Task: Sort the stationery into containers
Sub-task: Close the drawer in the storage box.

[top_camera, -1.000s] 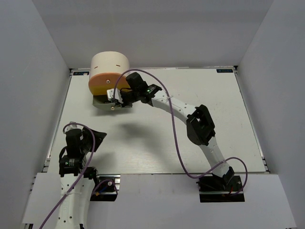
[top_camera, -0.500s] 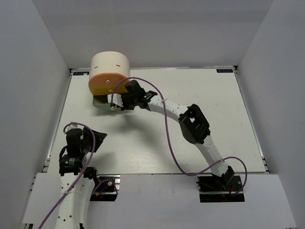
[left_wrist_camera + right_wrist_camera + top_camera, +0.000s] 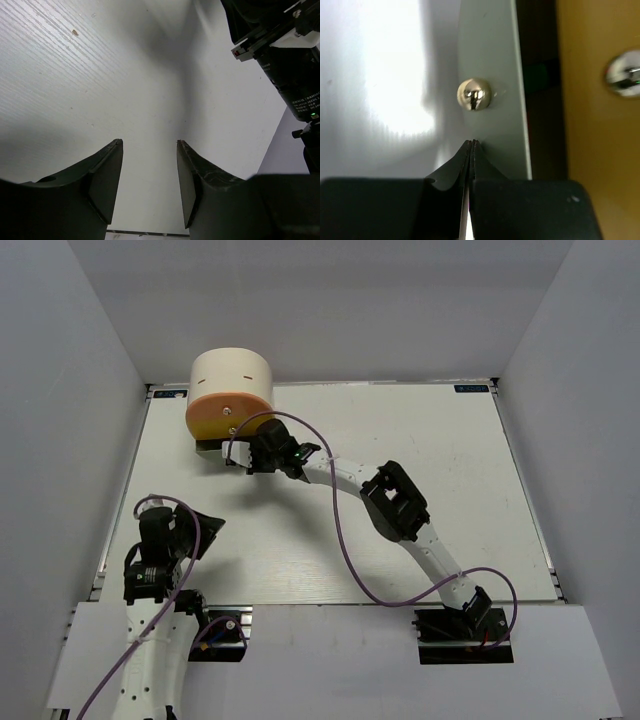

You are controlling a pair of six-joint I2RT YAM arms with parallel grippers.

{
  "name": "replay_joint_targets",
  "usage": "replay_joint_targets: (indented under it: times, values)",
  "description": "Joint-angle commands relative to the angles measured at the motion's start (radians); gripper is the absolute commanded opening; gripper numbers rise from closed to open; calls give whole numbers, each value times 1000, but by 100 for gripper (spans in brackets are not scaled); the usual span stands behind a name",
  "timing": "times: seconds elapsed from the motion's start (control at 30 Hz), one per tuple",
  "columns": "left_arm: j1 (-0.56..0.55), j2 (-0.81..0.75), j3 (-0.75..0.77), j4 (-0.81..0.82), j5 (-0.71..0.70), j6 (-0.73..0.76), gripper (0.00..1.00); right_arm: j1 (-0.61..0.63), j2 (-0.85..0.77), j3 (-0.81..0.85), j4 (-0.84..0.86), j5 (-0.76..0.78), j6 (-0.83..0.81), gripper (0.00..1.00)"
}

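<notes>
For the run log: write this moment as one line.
right claw: shut, tips at grey drawer front beside knob | left claw: open, empty, over table

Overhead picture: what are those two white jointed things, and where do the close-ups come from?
A robot's left arm and right arm, bolted at the near edge of the table, filmed from above. Each close-up comes from a camera on one wrist. The left gripper is open over bare table, holding nothing. The right gripper is shut and empty, its tips by the grey drawer, close beside its shiny knob. That drawer belongs to the round cream cabinet at the far left.
</notes>
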Motion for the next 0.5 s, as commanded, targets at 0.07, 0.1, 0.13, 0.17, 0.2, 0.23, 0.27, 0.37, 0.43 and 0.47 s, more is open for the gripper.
replay_joint_targets:
  times: [0.07,0.1,0.13,0.17,0.2,0.23,0.27,0.37,0.43,0.47]
  values:
    - [4,25,47,0,-2,13,58,-4,6,35,201,70,21,0]
    - [4,25,56,0,-2,22,58,-4,9,40,219,74,23,0]
    - [4,35,56,0,-2,22,58,-3,17,41,227,96,26,0]
    - [-5,35,56,0,-2,22,58,-4,21,47,248,102,26,0]
    - [-5,35,56,0,-2,22,58,-4,23,49,253,110,27,0]
    - [-5,44,56,0,-2,22,58,-4,32,52,256,119,24,0]
    - [-5,44,65,0,-2,22,58,-7,35,58,259,124,24,0]
    - [-5,44,65,0,-2,22,59,-6,47,57,285,153,23,0]
    - [-5,53,65,0,-2,22,59,-10,55,60,298,156,18,0]
    - [-5,53,65,0,-2,22,59,-15,58,58,304,154,20,0]
